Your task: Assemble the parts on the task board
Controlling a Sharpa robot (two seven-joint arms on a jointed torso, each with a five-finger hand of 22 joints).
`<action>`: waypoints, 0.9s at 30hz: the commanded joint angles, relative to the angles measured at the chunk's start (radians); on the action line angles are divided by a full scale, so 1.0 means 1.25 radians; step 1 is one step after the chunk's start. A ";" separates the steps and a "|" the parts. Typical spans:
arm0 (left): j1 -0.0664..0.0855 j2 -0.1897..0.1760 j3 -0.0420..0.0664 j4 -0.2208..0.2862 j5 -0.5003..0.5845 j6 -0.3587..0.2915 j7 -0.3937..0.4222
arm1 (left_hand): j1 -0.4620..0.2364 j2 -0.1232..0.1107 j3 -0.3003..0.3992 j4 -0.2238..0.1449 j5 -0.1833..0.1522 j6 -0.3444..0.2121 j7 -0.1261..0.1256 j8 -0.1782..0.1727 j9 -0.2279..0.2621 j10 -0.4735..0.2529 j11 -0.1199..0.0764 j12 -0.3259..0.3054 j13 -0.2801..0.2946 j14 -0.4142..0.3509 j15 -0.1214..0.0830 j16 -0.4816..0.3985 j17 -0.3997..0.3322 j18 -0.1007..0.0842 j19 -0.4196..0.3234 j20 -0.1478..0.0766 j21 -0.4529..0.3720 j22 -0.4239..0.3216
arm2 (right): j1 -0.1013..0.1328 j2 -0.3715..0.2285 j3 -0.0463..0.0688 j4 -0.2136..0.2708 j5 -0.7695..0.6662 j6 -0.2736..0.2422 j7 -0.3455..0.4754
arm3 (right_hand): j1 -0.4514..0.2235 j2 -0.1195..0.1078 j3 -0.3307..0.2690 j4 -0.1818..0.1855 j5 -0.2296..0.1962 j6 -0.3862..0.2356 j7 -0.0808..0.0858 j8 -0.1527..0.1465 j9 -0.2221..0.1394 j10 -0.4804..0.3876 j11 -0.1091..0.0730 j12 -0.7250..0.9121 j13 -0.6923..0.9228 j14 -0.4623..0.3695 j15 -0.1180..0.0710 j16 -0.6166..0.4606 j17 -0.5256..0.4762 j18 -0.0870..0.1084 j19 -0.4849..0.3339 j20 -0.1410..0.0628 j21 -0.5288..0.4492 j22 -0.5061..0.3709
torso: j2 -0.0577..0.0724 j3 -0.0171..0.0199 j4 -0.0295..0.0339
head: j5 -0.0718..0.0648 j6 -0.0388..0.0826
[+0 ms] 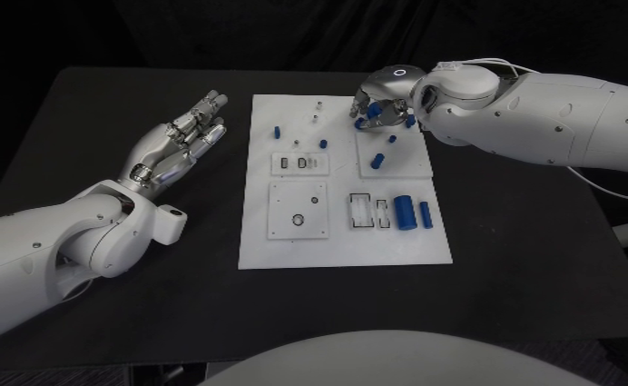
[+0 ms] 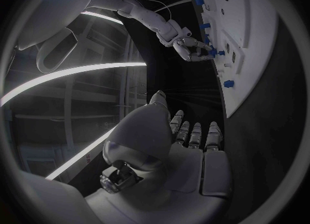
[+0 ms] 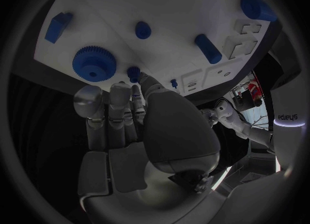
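The white task board (image 1: 343,222) lies in the middle of the black table (image 1: 524,250), with small blue parts (image 1: 406,212) on it. The right hand (image 1: 381,106) is closing around a small blue gear (image 3: 134,74) at the board's far end, beside a larger blue gear (image 3: 93,64). The left hand (image 1: 177,145) hovers beside the board, fingers apart, holding nothing.

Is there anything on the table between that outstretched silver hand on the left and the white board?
No. In the head view, only bare black table separates the left hand from the white task board.

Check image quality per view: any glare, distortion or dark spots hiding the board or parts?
Head view: even light, task board bright against the black table, parts readable. Left wrist view: fisheye bends the board edge; bright light streaks beside it. Right wrist view: board curved, right hand covers the lower middle.
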 commanded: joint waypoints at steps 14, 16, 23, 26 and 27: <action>0.001 0.004 0.001 -0.005 -0.004 0.019 0.152 | 0.007 0.006 -0.002 0.000 0.002 -0.007 0.004 0.000 -0.001 -0.003 0.003 -0.004 -0.001 0.000 0.009 -0.003 -0.001 0.012 0.001 0.010 -0.001 0.001 | -0.011 0.008 0.001 -0.019 -0.006 -0.007 0.006 | 0.005 -0.026 0.060 0.005 0.002 0.052 0.012 0.015 0.023 0.071 -0.008 -0.015 0.002 0.010 -0.007 0.010 0.016 -0.011 0.009 -0.002 0.015 0.028 | 0.001 -0.0007 -0.0011 | -0.001 0.008; 0.001 0.004 0.001 -0.006 -0.004 0.019 0.152 | 0.008 0.006 -0.002 0.000 0.002 -0.007 0.004 0.000 -0.001 -0.003 0.003 -0.004 -0.001 0.000 0.010 -0.003 -0.001 0.012 0.001 0.011 -0.001 0.001 | -0.013 0.011 0.001 -0.022 -0.006 -0.011 0.009 | 0.007 -0.026 0.068 0.004 0.002 0.061 0.015 0.020 0.028 0.083 -0.012 -0.015 0.003 0.011 -0.009 0.012 0.020 -0.011 0.009 -0.004 0.017 0.032 | 0.001 -0.0004 -0.0010 | -0.002 0.010; 0.001 0.004 0.001 -0.007 -0.004 0.022 0.150 | 0.011 0.006 -0.001 -0.001 0.002 -0.008 0.005 0.000 -0.001 -0.003 0.004 -0.004 -0.001 0.000 0.013 -0.003 -0.001 0.012 0.001 0.014 -0.001 0.001 | -0.019 0.015 0.001 -0.028 -0.006 -0.025 0.020 | 0.008 -0.028 0.092 -0.002 0.000 0.116 0.025 0.049 0.058 0.118 -0.027 -0.024 0.003 0.014 -0.018 0.014 0.028 -0.015 0.017 -0.012 0.031 0.058 | 0.001 -0.0001 -0.0005 | -0.001 0.033; 0.001 0.004 0.001 -0.007 0.003 0.023 0.150 | 0.011 0.006 -0.001 -0.001 0.002 -0.008 0.005 0.000 -0.001 -0.003 0.004 -0.004 -0.001 0.000 0.013 -0.003 -0.001 0.012 0.001 0.015 -0.001 0.001 | -0.020 0.015 0.001 -0.029 -0.006 -0.034 0.022 | 0.007 -0.028 0.096 -0.004 0.000 0.126 0.025 0.055 0.066 0.129 -0.030 -0.026 0.003 0.017 -0.021 0.017 0.035 -0.017 0.020 -0.014 0.035 0.067 | 0.001 0.0000 -0.0003 | 0.000 0.049; 0.001 0.004 0.001 -0.007 0.009 0.024 0.150 | 0.011 0.006 -0.002 0.000 0.002 -0.008 0.006 0.000 -0.001 -0.003 0.004 -0.004 -0.001 0.000 0.014 -0.003 -0.001 0.012 0.001 0.015 -0.001 0.001 | -0.020 0.015 0.001 -0.029 -0.006 -0.038 0.023 | 0.006 -0.028 0.097 -0.004 0.000 0.128 0.025 0.057 0.069 0.133 -0.030 -0.027 0.003 0.018 -0.021 0.018 0.037 -0.017 0.022 -0.015 0.037 0.070 | 0.001 0.0001 -0.0004 | -0.001 0.053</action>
